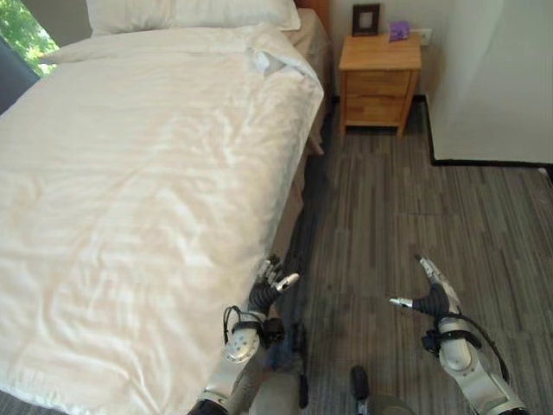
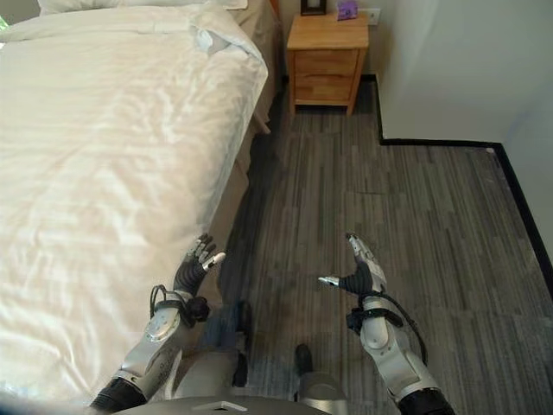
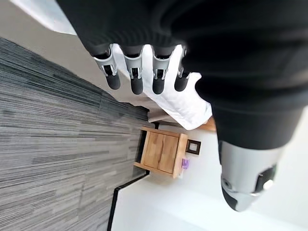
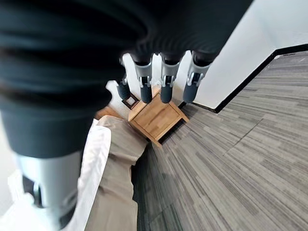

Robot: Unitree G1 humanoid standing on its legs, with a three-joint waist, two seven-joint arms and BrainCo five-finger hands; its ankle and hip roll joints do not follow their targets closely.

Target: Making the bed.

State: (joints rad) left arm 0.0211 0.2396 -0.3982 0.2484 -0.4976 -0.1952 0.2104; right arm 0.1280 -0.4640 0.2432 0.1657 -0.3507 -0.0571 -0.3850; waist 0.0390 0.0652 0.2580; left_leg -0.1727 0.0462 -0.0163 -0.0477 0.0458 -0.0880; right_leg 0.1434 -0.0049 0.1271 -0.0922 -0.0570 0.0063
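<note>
The white blanket [image 1: 147, 190] lies flat over the bed. The left hand [image 1: 270, 288] is beside the bed's edge, fingers spread, holding nothing. The right hand [image 1: 432, 294] is over the floor [image 1: 432, 225], wide too. The left wrist view shows the nightstand's [image 3: 161, 151] front.

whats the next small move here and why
Probably reach the left hand across to the edge of the white duvet and take hold of it. Both hands are open and empty; the right hand hangs over the floor. The duvet's far corner by the pillow lies folded over, so the bed looks unfinished.
</note>
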